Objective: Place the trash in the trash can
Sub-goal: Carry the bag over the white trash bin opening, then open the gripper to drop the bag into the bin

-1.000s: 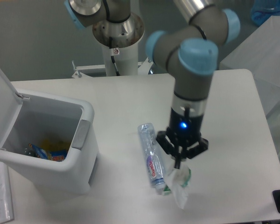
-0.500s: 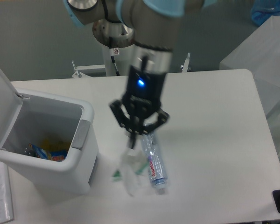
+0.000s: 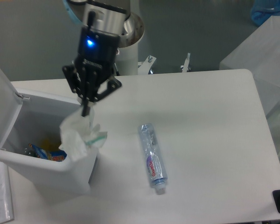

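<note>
Nearest your camera, the flattened bottle [image 3: 152, 157] lay on the white desk [image 3: 214, 140], blue cap toward the front edge, label up, well apart from the bin. To its left stood the white bin [image 3: 46, 140], lid [image 3: 0, 98] flipped up and back, with colourful scraps visible at the bottom. Over the bin's right front rim hung the crumpled wrapper [image 3: 79, 135], clear-white with green marks, its lower part hiding the rim there; you could not tell whether it touched the rim. Your claw [image 3: 87, 110] had its fingers pinched together on the wrapper's top edge, pointing down at a slant, a blue light glowing on the wrist above. Farther back, the arm's base column [image 3: 129, 46] rose at the desk's far edge against a grey wall.
</note>
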Controlling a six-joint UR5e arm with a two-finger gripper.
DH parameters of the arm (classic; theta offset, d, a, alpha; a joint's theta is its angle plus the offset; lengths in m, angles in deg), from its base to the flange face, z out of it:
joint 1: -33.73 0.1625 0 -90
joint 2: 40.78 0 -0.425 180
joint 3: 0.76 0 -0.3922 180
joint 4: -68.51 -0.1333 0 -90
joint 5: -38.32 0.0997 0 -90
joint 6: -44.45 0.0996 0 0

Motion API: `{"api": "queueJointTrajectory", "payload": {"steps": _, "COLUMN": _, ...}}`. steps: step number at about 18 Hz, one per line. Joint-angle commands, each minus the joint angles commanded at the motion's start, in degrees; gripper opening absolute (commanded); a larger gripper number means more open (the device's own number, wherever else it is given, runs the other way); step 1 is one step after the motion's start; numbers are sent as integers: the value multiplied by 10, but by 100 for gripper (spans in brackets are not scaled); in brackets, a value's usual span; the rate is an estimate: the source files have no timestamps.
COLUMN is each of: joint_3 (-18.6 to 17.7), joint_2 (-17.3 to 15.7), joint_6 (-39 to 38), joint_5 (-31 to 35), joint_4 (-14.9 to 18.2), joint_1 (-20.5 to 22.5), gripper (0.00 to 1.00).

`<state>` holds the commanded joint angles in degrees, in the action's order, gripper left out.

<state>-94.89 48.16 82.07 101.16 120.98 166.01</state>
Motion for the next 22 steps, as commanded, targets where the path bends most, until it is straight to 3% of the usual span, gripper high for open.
{"api": "queueJointTrajectory", "payload": {"steps": 3, "joint_3": -9, "joint_2": 1, "joint_6": 0, "joint_5": 0, "joint_4": -1, "joint_1": -16, "gripper": 0}}
{"api": "queueJointTrajectory", "payload": {"steps": 7, "joint_3": -14, "joint_2": 4, "joint_6": 6, "joint_5": -1, "joint_4": -2, "joint_1": -27, "gripper": 36}}
{"api": "queueJointTrajectory", "payload": {"steps": 10, "joint_3": -14, "joint_2": 4, "joint_6": 6, "joint_5": -1, "joint_4": -2, "joint_1": -27, "gripper": 43}}
{"api": "queueJointTrajectory", "payload": {"steps": 11, "joint_3": -13, "joint_2": 4, "joint_6": 5, "joint_5": -1, "joint_4": -2, "joint_1": -30, "gripper": 52}}
{"api": "queueJointTrajectory", "payload": {"steps": 14, "joint_3": -5, "joint_2": 1, "joint_6": 5, "joint_5": -1, "joint_4": -2, "joint_1": -34, "gripper": 96}}
{"api": "queueJointTrajectory", "payload": {"steps": 22, "joint_3": 13, "joint_2": 11, "joint_6": -3, "joint_5": -34, "joint_4": -2, "joint_1": -18, "gripper": 100}}
